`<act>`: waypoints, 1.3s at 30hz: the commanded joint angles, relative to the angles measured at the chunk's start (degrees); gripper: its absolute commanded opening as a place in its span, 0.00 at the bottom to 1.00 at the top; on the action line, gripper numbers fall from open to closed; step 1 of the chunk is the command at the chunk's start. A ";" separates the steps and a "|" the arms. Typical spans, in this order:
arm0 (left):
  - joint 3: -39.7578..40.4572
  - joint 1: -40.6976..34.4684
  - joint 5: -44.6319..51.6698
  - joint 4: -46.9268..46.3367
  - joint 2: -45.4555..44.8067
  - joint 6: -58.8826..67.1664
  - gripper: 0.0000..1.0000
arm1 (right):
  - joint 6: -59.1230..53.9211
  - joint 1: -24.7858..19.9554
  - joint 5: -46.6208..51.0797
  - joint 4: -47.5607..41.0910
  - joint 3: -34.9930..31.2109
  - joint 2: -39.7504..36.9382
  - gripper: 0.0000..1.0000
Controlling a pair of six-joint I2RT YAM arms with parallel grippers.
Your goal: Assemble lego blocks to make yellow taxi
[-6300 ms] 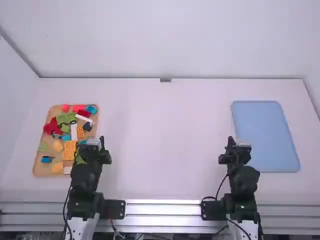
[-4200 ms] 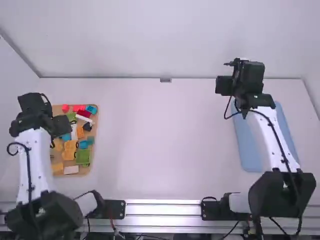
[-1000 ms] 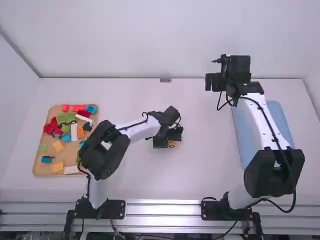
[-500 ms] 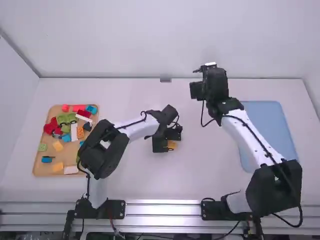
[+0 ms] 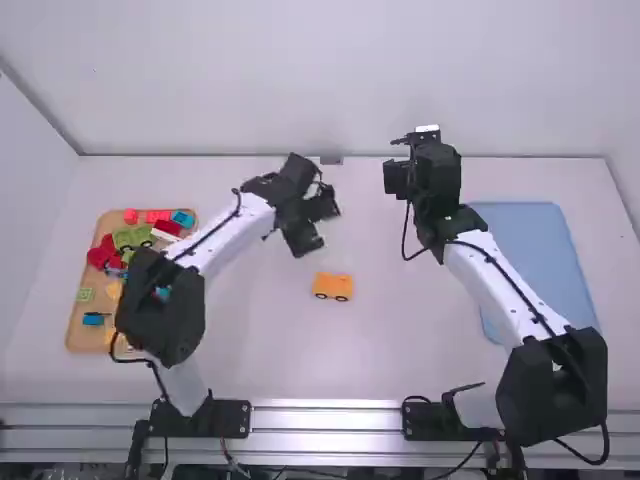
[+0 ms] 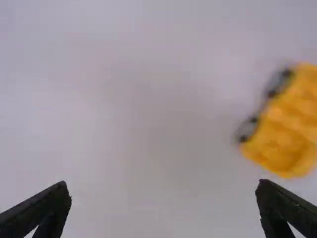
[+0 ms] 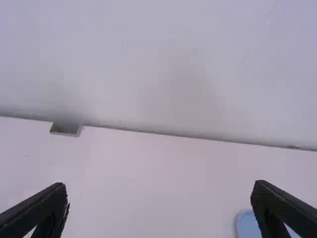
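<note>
- In the high view, the yellow wheeled block [image 5: 333,287] is sitting on the bare middle of the desk [image 5: 400,330], its wheels showing on the side nearer the arm bases. It is probably serving as the taxi's chassis, put centrally so both arms can reach it.
- The loose blocks [image 5: 168,227] are lying mixed in the wooden tray [image 5: 75,335], beside the left arm [image 5: 225,235], which suggests that arm is the one meant for fetching.
- The left arm is reaching diagonally inward, its wrist hanging beyond the chassis and apart from it. The next move probably calls for another part from the tray.
- The right arm [image 5: 500,290] is stretching forward past the light-blue mat [image 5: 530,260], wrist high, likely waiting out of the way.
- In the left wrist view, the left gripper [image 6: 163,186] is holding its fingers wide apart with nothing between them; the yellow block is lying off to one side, studs visible.
- In the right wrist view, the right gripper [image 7: 160,186] is also keeping its fingers apart and empty, facing the desk's far edge, with a corner of the mat showing.
</note>
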 commanded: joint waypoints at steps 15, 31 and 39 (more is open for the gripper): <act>7.45 24.22 -25.05 -22.43 -13.51 -57.57 0.99 | -0.09 -1.14 -2.27 3.50 -0.35 -0.96 0.99; -4.61 53.16 -12.26 -20.74 -13.51 -57.33 0.99 | -0.09 -2.01 -2.08 2.93 -0.33 -0.96 0.98; -14.64 60.48 -6.47 -11.47 -12.94 -46.53 0.99 | -0.09 -1.73 -2.10 3.41 -0.35 -0.96 0.99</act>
